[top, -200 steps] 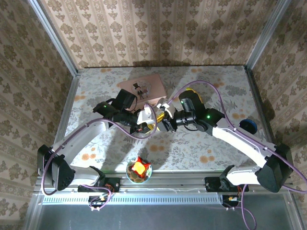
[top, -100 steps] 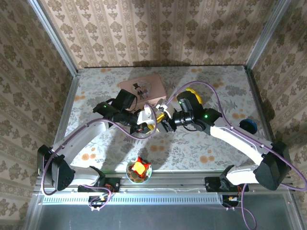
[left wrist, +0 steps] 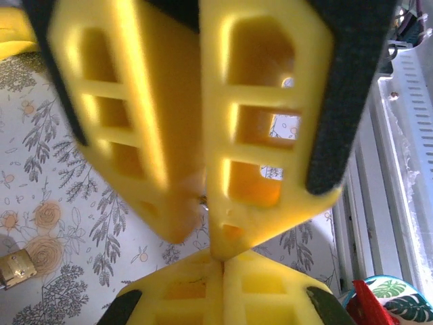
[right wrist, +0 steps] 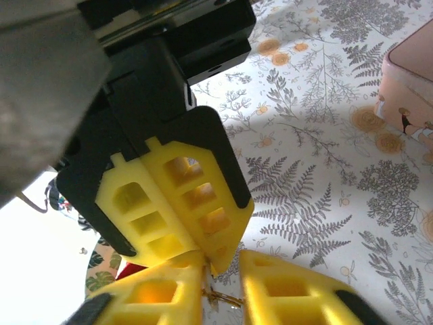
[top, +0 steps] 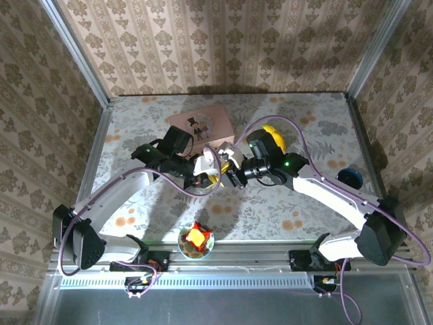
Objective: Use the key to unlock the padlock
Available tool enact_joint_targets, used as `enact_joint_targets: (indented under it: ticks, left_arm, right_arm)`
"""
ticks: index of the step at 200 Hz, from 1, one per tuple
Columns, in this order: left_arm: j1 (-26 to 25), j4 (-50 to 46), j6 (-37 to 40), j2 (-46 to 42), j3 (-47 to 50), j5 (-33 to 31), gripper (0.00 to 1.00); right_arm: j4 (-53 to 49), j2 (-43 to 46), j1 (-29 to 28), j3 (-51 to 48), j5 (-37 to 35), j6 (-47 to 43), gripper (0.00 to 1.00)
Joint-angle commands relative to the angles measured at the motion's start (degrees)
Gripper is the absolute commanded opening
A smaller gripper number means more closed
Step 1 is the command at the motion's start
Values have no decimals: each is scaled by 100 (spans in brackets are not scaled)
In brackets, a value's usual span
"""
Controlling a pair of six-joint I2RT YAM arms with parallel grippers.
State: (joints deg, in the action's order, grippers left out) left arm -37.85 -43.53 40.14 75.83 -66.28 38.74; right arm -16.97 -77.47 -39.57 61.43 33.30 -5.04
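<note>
Over the middle of the desk (top: 304, 115), the left gripper (left wrist: 203, 220) was clamped fully closed and met the right gripper (right wrist: 222, 274) tip to tip. The right gripper's fingers (right wrist: 152, 291) stood nearly together about a thin metallic sliver (right wrist: 218, 296); whether they clamped it could not be told. The padlock (left wrist: 15, 267) lay on the desk, apart from both grippers.
</note>
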Motion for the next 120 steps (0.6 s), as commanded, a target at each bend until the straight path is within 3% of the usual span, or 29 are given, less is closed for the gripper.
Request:
enact_joint_targets:
  ticks: [1,15,32,43,54,91,101,120]
  left_arm:
    - [-30,21,21,-190,107,31,0]
    - [-21,105,-43,-280,173,-23,0]
    - [5,304,-183,-461,313,-59,0]
    - [51,543,-387,-644,436,-90,22]
    - [108,812,-604,-855,586,-40,36]
    - [347,2159,-1563,-1841,1357,-71,94]
    - [436,2597,-1887,-2125,1602,-123,100]
    - [670,3382,-2546,-2553,1989,-141,100]
  right_arm:
    - [-150,3,-15,-47,54,-46,8]
    - [-72,49,8,-105,37,29,0]
    - [166,138,101,-234,49,229,0]
    - [367,209,189,-333,74,414,0]
    - [590,265,292,-419,185,587,0]
    - [1257,337,519,-697,432,1159,0]
    - [1391,338,578,-773,433,1277,0]
    - [1708,381,740,-945,449,1583,0]
